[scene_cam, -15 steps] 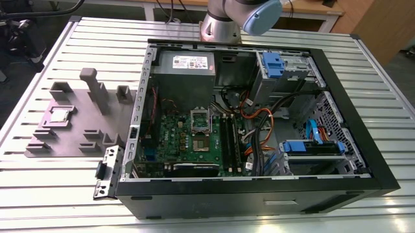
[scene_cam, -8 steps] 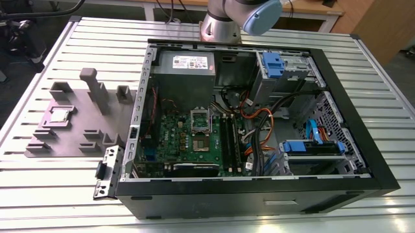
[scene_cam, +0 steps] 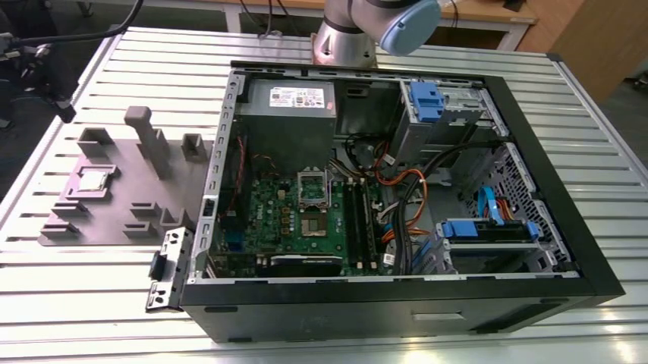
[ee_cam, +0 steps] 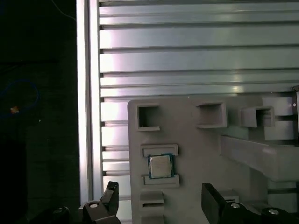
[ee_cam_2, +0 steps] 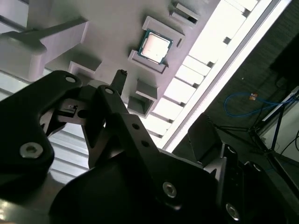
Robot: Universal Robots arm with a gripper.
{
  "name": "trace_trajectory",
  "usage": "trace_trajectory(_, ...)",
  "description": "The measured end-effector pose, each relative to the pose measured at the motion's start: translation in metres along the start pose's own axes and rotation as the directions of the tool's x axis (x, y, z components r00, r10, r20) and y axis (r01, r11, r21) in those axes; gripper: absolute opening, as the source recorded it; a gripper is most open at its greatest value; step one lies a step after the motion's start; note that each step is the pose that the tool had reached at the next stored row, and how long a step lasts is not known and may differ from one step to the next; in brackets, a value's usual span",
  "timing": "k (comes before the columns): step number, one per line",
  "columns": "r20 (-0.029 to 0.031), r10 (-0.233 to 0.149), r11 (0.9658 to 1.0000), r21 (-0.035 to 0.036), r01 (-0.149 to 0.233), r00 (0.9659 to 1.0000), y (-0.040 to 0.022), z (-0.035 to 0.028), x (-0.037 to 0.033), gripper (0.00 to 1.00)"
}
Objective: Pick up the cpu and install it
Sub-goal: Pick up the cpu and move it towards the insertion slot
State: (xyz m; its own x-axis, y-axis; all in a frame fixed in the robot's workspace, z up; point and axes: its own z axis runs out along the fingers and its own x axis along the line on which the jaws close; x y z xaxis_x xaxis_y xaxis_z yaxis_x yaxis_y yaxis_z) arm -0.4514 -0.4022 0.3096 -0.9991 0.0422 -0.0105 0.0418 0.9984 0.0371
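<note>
In the exterior view, the slatted metal worktop (scene_cam: 587, 152) carries an open computer case (scene_cam: 405, 307) lying on its side, with my arm (scene_cam: 350, 38) rising at the far edge behind it. Beside the case, towards the worktop's edge on the exterior view's left, lies a grey plate (scene_cam: 121, 224) with raised blocks and pockets. The cpu (scene_cam: 94, 179) rests flat in a shallow nest on that plate, silvery top up, near the plate's outer edge and well apart from the case. Inside the case, the socket frame (scene_cam: 312, 188) sits on the green board.

In the first wrist view, my hand (ee_cam: 159, 189) is spread wide and holds nothing. Its two black fingertips (ee_cam: 110, 192) stand one on either side of the nest. The cpu (ee_cam: 160, 166) lies between two low bars of the plate, close to the plate's corner by the worktop's edge, and neither fingertip touches it.

In the second wrist view, the black links of my fingers (ee_cam_2: 117, 126) are in front, and the cpu (ee_cam_2: 154, 46) sits beyond them in its nest, clear of the hand.
</note>
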Motion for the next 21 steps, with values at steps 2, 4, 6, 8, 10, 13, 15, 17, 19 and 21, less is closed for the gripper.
trace_trajectory(2,-0.0005,-0.015,0.9999,-0.0001,0.015,0.9999,-0.0006,0.0034,-0.0001,0.80)
trace_trajectory(4,-0.0009,-0.022,0.9998,-0.0002,0.022,0.9998,-0.0013,0.0060,-0.0001,0.80)
trace_trajectory(6,-0.0011,-0.023,0.9997,0.0004,0.023,0.9997,-0.0013,0.0064,-0.0001,0.78)
trace_trajectory(8,-0.0011,-0.023,0.9997,0.0004,0.023,0.9997,-0.0014,0.0064,-0.0001,0.71)
trace_trajectory(10,-0.0009,-0.023,0.9997,0.0003,0.023,0.9997,-0.0014,0.0066,-0.0001,0.71)
trace_trajectory(13,-0.0009,-0.023,0.9997,0.0003,0.023,0.9997,-0.0014,0.0066,-0.0001,0.71)
trace_trajectory(15,-0.0009,-0.023,0.9997,0.0003,0.023,0.9997,-0.0014,0.0067,-0.0001,0.71)
trace_trajectory(17,-0.0009,-0.023,0.9997,0.0003,0.023,0.9997,-0.0014,0.0068,-0.0001,0.71)
trace_trajectory(19,-0.0009,-0.023,0.9997,0.0003,0.023,0.9997,-0.0014,0.0068,-0.0001,0.71)
trace_trajectory(21,-0.0009,-0.023,0.9997,0.0003,0.023,0.9997,-0.0014,0.0068,-0.0001,0.71)
